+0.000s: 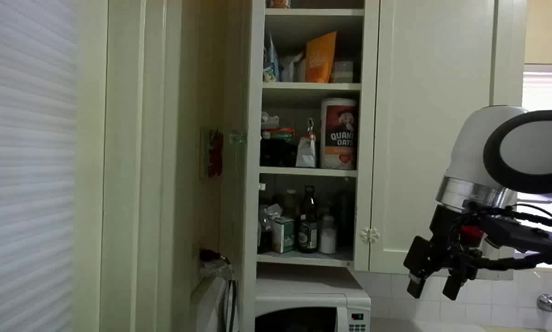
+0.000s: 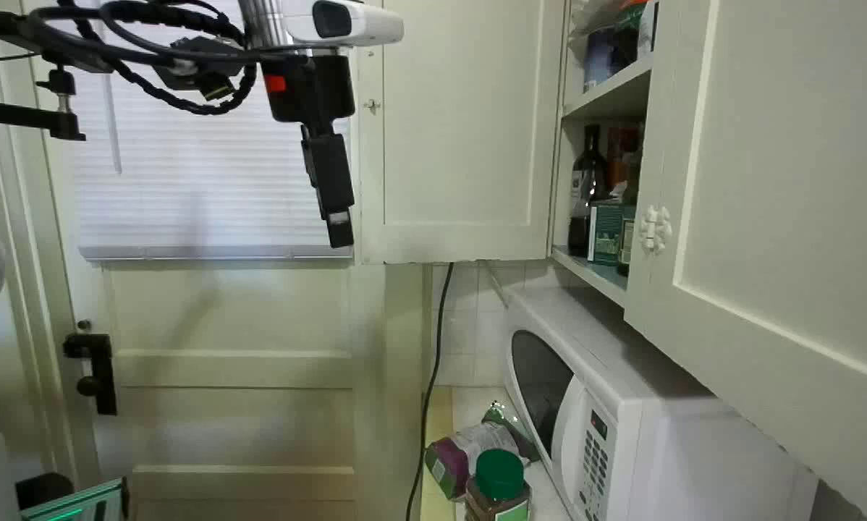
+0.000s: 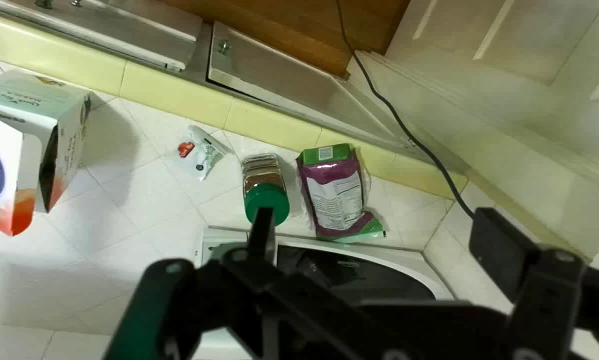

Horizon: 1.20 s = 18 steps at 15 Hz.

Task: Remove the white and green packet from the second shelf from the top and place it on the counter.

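A small pale white packet with faint green and a red mark (image 3: 199, 152) lies on the white tiled counter (image 3: 144, 192) in the wrist view, left of a green-lidded jar. In an exterior view the second visible shelf board from the top (image 1: 312, 86) spans the narrow cream cupboard; an orange pouch (image 1: 320, 57) and pale items stand on it. My gripper (image 1: 434, 291) hangs to the right of the open cupboard, fingers apart and pointing down. It is above the counter and microwave in the wrist view (image 3: 379, 245), open with nothing between its fingers.
The jar (image 3: 267, 192) and a purple and green bag (image 3: 335, 195) sit beside the microwave (image 2: 665, 405). A box stands at the left in the wrist view. A dark cable (image 3: 404, 125) hangs by the counter's end. A cupboard door (image 1: 437, 124) stands right of the shelves.
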Each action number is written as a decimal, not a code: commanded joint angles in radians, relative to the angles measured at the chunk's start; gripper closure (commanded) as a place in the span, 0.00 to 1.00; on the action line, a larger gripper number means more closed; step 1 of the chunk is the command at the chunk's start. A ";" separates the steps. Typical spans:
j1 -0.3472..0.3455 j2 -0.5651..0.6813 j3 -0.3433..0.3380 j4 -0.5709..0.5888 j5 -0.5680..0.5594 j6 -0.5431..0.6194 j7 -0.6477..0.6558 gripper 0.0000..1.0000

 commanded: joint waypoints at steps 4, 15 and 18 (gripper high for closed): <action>-0.013 0.008 0.009 -0.002 0.010 -0.004 -0.010 0.00; 0.029 0.045 0.001 0.035 0.123 0.147 -0.025 0.00; 0.058 0.097 -0.011 0.099 0.166 0.278 -0.056 0.00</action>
